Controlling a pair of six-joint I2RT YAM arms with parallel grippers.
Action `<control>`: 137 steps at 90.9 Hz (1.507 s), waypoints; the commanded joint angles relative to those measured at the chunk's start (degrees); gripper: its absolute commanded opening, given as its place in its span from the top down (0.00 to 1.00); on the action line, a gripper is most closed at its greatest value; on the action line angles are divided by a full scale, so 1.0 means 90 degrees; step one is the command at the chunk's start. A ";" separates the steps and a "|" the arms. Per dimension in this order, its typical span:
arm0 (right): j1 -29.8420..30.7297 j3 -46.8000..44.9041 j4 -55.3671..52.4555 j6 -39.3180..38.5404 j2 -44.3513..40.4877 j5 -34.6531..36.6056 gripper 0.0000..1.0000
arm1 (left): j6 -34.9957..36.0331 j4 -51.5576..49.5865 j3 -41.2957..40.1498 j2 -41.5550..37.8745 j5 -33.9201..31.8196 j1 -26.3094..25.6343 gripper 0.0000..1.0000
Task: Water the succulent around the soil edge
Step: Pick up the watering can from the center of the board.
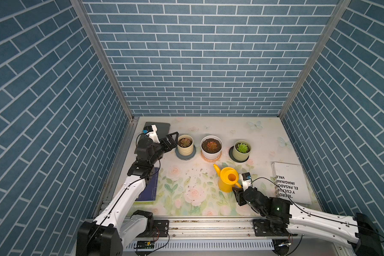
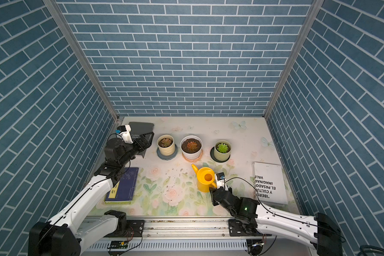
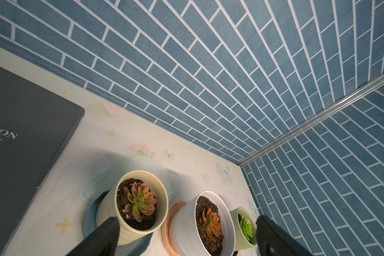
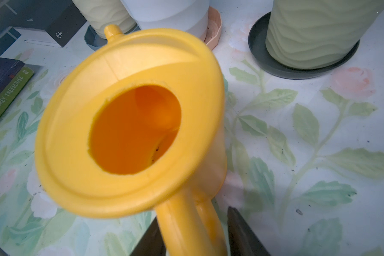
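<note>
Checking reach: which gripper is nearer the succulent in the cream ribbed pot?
Left. The left gripper hangs open just beside the succulent; the right gripper is well away, straddling the handle of the yellow watering can.

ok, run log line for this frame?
phase: pre-pour | right hand: astride handle of watering can, upright | left hand: open, beside succulent

The left arm (image 1: 129, 192) reaches far forward, the left gripper (image 3: 186, 218) raised with jaws wide apart. The right arm (image 1: 319, 219) stretches low and inward, the right gripper (image 4: 192, 213) jaws narrowly parted.
</note>
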 commanded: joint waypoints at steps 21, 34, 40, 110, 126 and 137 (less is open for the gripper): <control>0.0023 -0.0147 0.0533 -0.0324 0.0056 0.0207 0.73 | 0.0089 -0.0141 0.0113 -0.0013 0.0040 -0.0038 0.00; 0.0024 -0.0157 0.0558 -0.0368 0.0055 0.0184 0.82 | 0.0109 -0.0181 0.0084 0.0021 0.0096 -0.0039 0.00; 0.0026 -0.0149 0.0577 -0.0403 0.0076 0.0153 0.89 | 0.0112 -0.0176 0.0079 0.0032 0.0125 -0.0039 0.00; -0.0014 0.3599 -0.0598 -0.2649 0.3516 -0.2104 1.00 | 0.0540 -0.0659 0.0213 -0.0216 -0.0446 -0.0049 0.00; -0.0304 0.4537 -0.0945 -0.2760 0.4181 -0.2492 1.00 | 0.0529 -0.0791 0.0273 -0.0287 -0.0463 -0.0049 0.00; -0.0528 0.5096 -0.1228 -0.2702 0.4522 -0.2662 1.00 | 0.0553 -0.0832 0.0274 -0.0335 -0.0484 -0.0049 0.00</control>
